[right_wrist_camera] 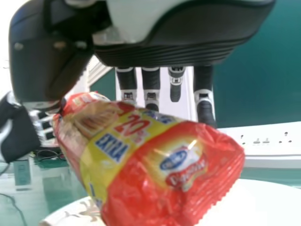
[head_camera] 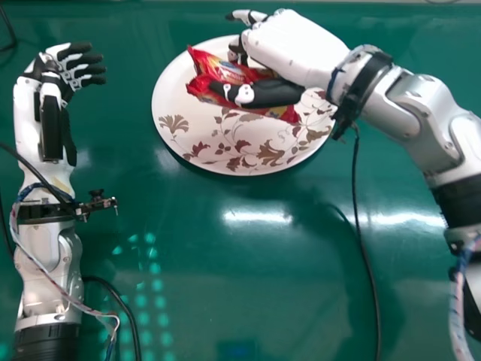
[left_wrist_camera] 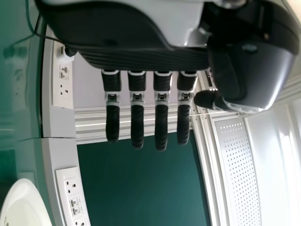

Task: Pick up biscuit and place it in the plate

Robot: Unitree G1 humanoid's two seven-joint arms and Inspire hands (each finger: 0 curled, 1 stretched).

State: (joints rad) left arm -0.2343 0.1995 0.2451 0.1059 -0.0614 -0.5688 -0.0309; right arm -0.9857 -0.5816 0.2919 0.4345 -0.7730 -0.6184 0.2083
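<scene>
Over the upper part of the white floral plate (head_camera: pixel 248 154), my right hand (head_camera: pixel 289 49) has its thumb and fingers around the red biscuit packet (head_camera: pixel 282 113). In the right wrist view the red and yellow packet (right_wrist_camera: pixel 141 150) lies between the thumb and fingers of my right hand (right_wrist_camera: pixel 151 87), with the plate (right_wrist_camera: pixel 263 197) behind and below it. Whether the packet touches the plate is hard to tell. My left hand (head_camera: pixel 75 68) is idle at the left of the head view, its fingers relaxed; in the left wrist view my left hand (left_wrist_camera: pixel 137 113) has straight fingers.
The plate stands on a glossy green table (head_camera: pixel 225 278). A black cable (head_camera: pixel 364 248) runs down the table beside my right arm, and another (head_camera: pixel 116 293) lies by the left forearm. White socket panels (left_wrist_camera: pixel 73 197) line the table's edge in the left wrist view.
</scene>
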